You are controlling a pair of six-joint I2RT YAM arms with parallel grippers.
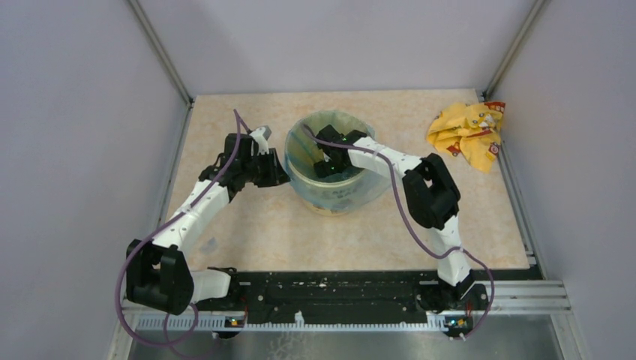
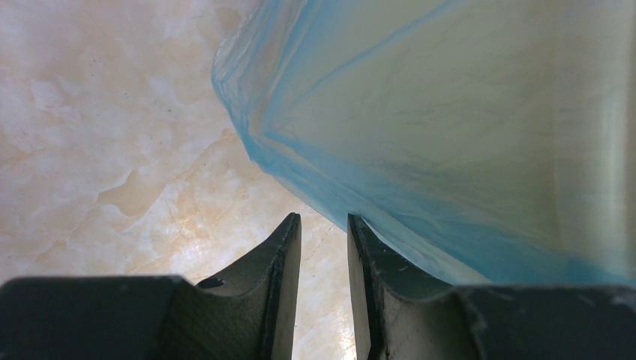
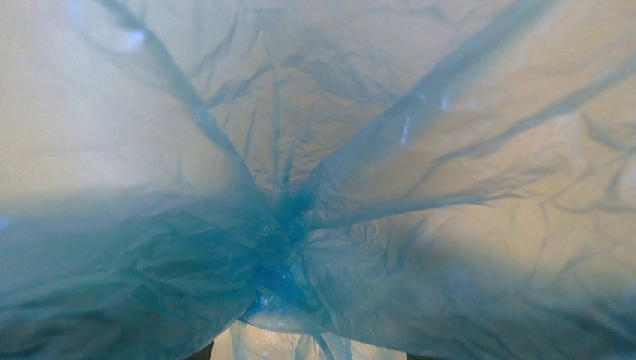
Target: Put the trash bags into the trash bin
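Note:
The pale yellow trash bin (image 1: 339,196) stands upright at the middle of the table. The translucent blue trash bag (image 1: 319,144) lies inside it, its film spread over the rim. My right gripper (image 1: 324,166) reaches down inside the bin. In the right wrist view the crinkled blue film (image 3: 420,150) fills the frame and gathers to a point low in the middle, hiding the fingers. My left gripper (image 1: 279,171) is beside the bin's left wall. In the left wrist view its jaws (image 2: 324,221) stand a narrow gap apart with only table between them, and the right fingertip (image 2: 358,229) touches the film's edge (image 2: 420,150).
A crumpled yellow-and-red wrapper (image 1: 466,133) lies at the back right by the wall. The beige marbled tabletop (image 2: 112,150) is fenced by metal rails and grey walls. The black base rail (image 1: 360,296) runs along the near edge.

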